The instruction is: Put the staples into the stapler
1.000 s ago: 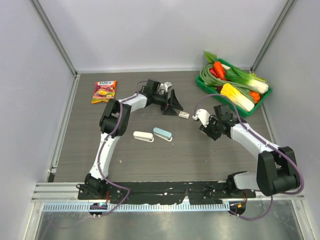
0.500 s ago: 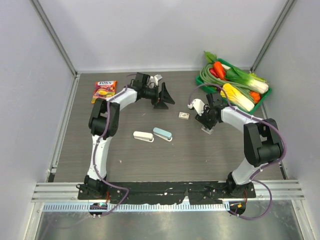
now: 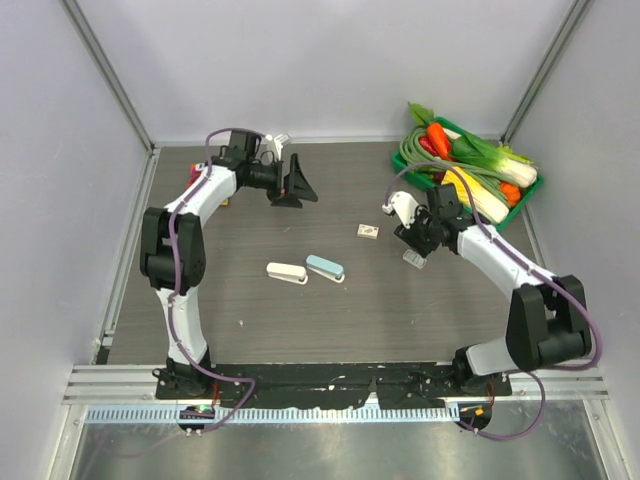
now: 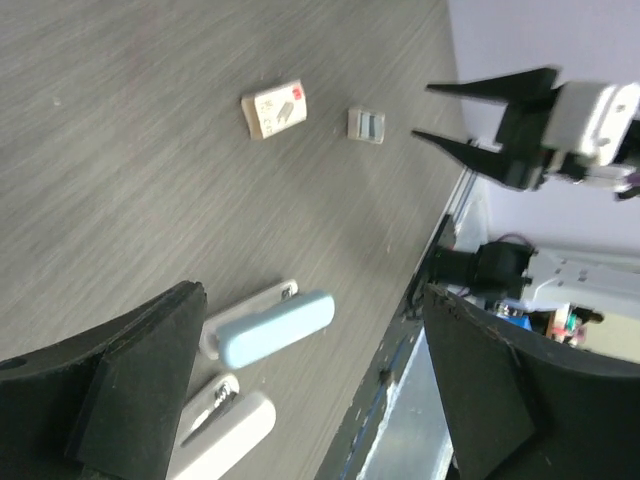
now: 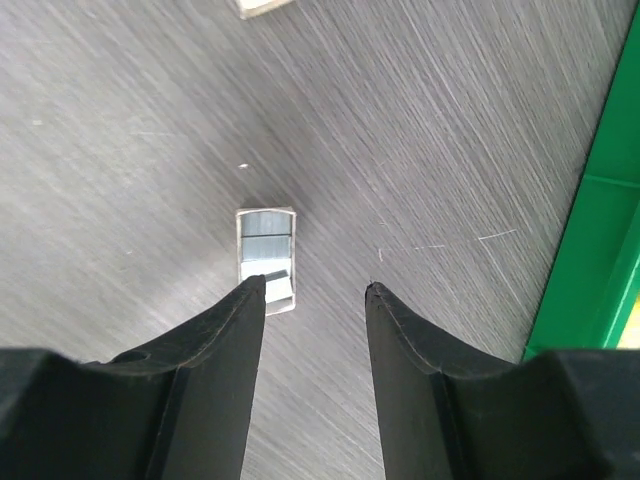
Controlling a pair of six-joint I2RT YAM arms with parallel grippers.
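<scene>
The staples box [image 3: 368, 231], small, cream, with a red mark, lies flat mid-table; it also shows in the left wrist view [image 4: 275, 108]. A small open tray of silver staples [image 3: 413, 259] lies to its right, and in the right wrist view [image 5: 266, 240] it sits just ahead of my left fingertip. My right gripper [image 3: 414, 245] [image 5: 312, 285] is open and empty above it. A white stapler [image 3: 287, 272] [image 4: 225, 435] and a light-blue stapler [image 3: 325, 267] [image 4: 270, 328] lie side by side at mid-table. My left gripper [image 3: 295, 185] [image 4: 312, 295] is open and empty at the back left.
A green tray [image 3: 530, 192] of toy vegetables stands at the back right; its wall shows in the right wrist view [image 5: 605, 210]. A snack packet [image 3: 191, 179] lies at the back left, mostly hidden behind the left arm. Walls enclose the table on three sides.
My left gripper has swung left and back, away from the staples box, still open. My right gripper has shifted slightly back, uncovering the silver staple tray.
</scene>
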